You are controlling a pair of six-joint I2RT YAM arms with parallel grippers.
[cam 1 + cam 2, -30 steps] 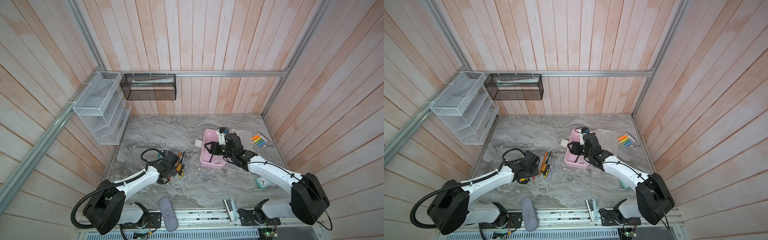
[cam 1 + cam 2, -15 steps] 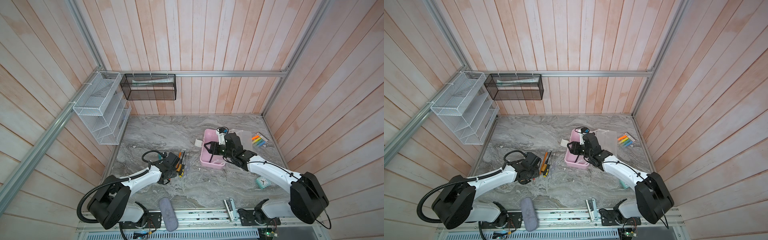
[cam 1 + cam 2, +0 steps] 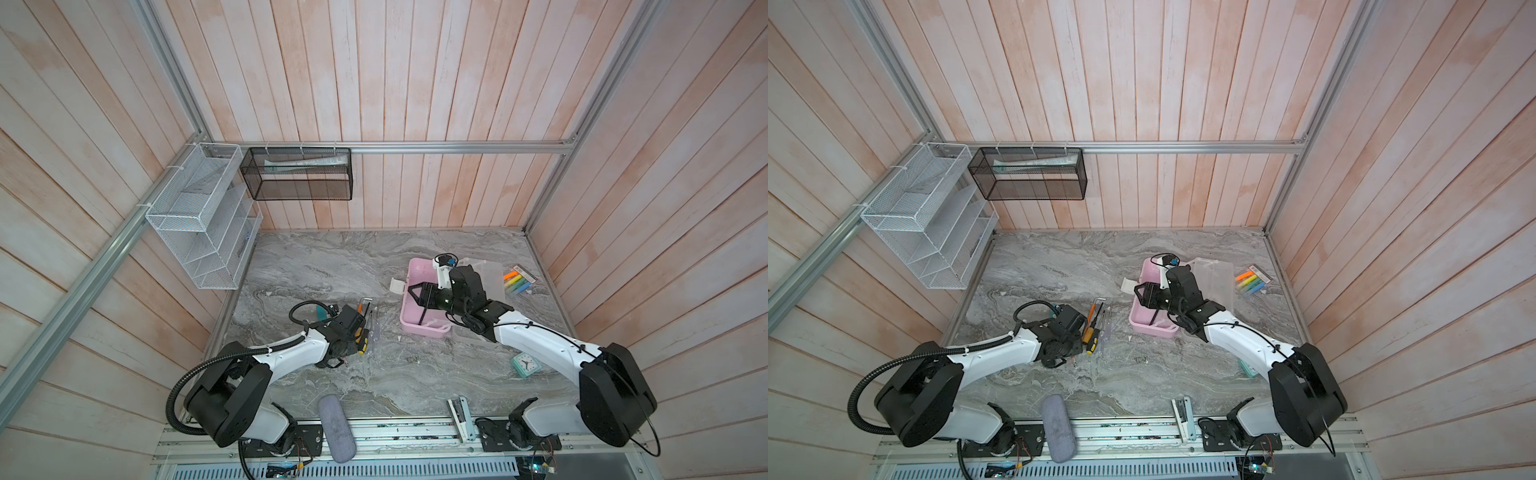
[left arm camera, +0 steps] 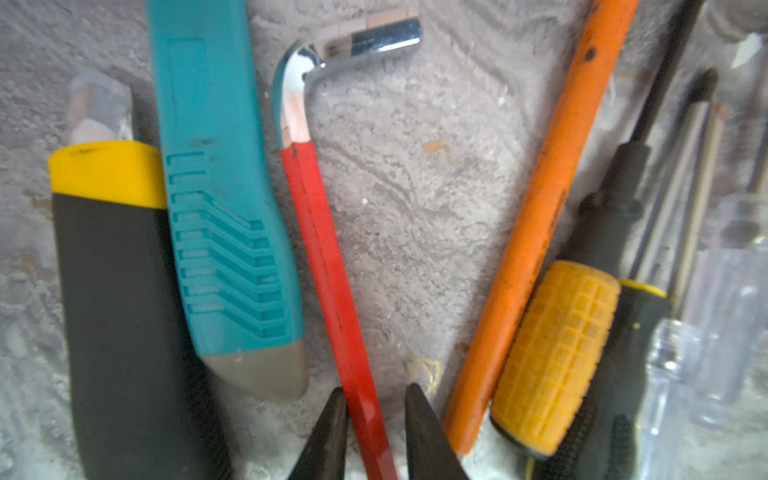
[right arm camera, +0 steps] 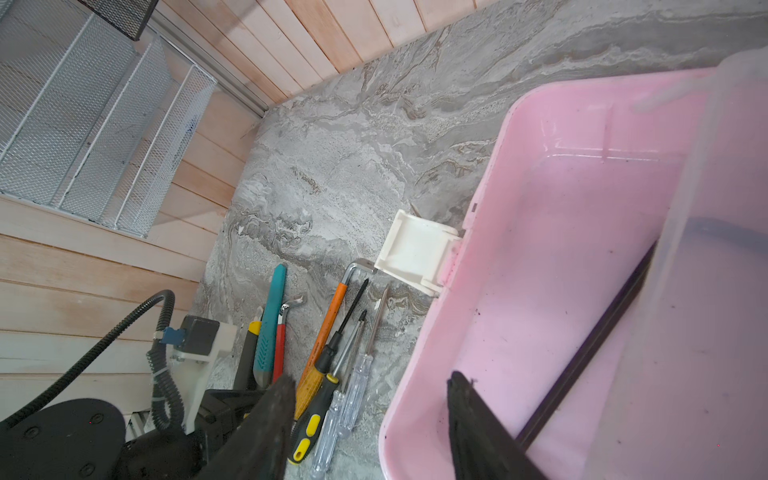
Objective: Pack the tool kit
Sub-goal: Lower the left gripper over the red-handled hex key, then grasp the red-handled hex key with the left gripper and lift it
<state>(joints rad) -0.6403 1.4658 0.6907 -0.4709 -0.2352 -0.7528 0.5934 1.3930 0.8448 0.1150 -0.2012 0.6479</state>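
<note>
My left hand [image 4: 374, 395] stands narrow astride the red-sleeved hex key [image 4: 320, 232], a finger close on either side, not yet pinching it. The key lies flat on the tabletop [image 4: 415, 187], and its long leg runs straight away from the hand to a bare chrome bend, between the teal knife [image 4: 224, 187] and the orange-sleeved key [image 4: 540, 208]. My right hand [image 5: 361, 380] hangs half open, holding nothing, across the tool-side wall of the open pink box [image 5: 540, 249].

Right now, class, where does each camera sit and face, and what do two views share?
Both top views: overhead, looking down on the marble table; left arm, right arm show.
Left wrist: close over the red-sleeved hex key; left gripper tips show.
Right wrist: over the pink box; right gripper shows.
Shared by wrist views: teal utility knife.
</note>
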